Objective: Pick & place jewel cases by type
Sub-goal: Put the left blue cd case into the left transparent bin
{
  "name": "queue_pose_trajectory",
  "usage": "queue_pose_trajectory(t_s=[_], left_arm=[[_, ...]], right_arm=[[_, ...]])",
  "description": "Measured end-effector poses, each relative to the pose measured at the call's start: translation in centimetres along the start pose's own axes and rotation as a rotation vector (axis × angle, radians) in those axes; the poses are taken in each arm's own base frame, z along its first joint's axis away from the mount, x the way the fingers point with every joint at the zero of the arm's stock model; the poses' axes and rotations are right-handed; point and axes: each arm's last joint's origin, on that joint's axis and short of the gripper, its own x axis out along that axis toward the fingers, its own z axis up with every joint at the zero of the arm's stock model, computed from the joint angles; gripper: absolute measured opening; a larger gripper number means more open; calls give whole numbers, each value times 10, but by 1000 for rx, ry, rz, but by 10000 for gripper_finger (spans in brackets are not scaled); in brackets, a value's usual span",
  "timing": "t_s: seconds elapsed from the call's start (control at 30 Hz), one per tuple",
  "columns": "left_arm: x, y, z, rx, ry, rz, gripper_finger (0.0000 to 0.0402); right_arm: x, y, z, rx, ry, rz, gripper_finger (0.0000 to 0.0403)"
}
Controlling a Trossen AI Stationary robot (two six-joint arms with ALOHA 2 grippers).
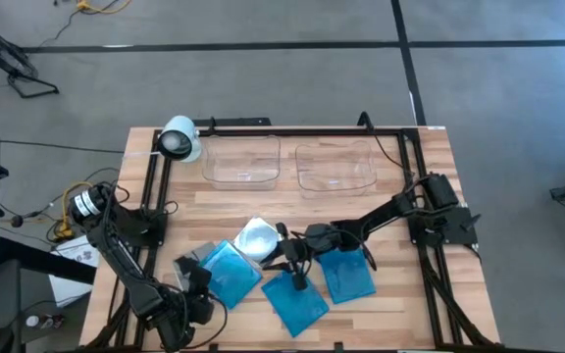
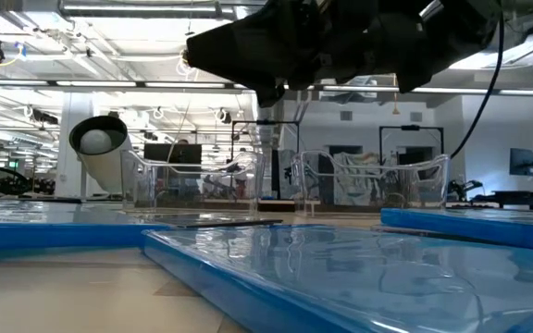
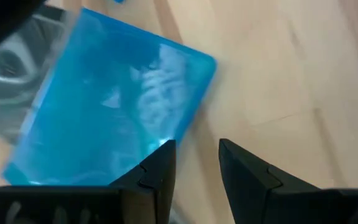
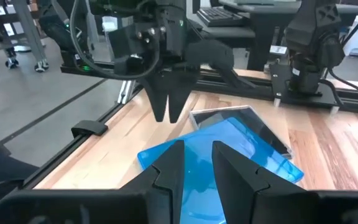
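On the wooden table [image 1: 400, 294] lie translucent blue jewel cases [image 1: 294, 300] and perhaps a silvery one [image 1: 256, 236]; both arms' jaws stand slightly apart.

table [image 1: 400, 294]: pale wood planks, smooth, satin sheen
blue jewel cases [image 1: 231, 272]: translucent plastic, glossy (ceiling lights mirror in them in the low view)
clear jewel case [image 1: 256, 236]: silvery, reflective plastic
trays [image 1: 242, 162]: clear glossy plastic
camera [image 1: 179, 138]: white smooth plastic
left gripper [image 3: 194, 163]: matt black fingers
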Motion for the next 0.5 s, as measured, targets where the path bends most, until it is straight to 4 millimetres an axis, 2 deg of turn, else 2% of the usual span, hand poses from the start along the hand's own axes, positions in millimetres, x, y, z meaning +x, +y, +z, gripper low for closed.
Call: queue_pose_trajectory(t_s=[0.2, 0.5], left_arm=[[4, 0, 9, -231, 32, -123, 116], [6, 6, 14, -261, 116, -202, 116]], right_arm=[[0, 0, 0, 0, 3, 0, 76], [0, 1, 0, 0, 2, 17, 76]])
